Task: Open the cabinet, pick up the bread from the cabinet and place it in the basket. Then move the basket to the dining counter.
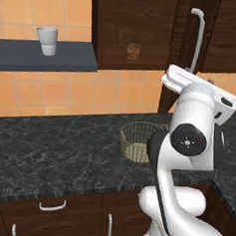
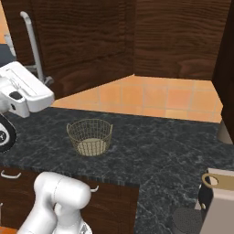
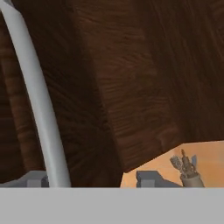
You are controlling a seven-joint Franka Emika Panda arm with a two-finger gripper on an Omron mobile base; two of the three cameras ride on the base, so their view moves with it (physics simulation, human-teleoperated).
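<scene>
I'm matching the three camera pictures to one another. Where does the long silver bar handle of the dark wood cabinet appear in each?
Left base view: silver bar handle, upper right, above the arm.
Right base view: handle, upper left, on the swung-out door.
Hand view: handle, left side, running top to bottom.
Shared landmark: orange tiled wall.

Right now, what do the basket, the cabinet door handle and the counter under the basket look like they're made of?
Round tan-gold basket: thin wire mesh, apparently metal, see-through walls.
Long curved silver bar handle: smooth matte metal, by its even grey.
Black speckled counter: polished stone, likely granite, from its pale veining.
</scene>
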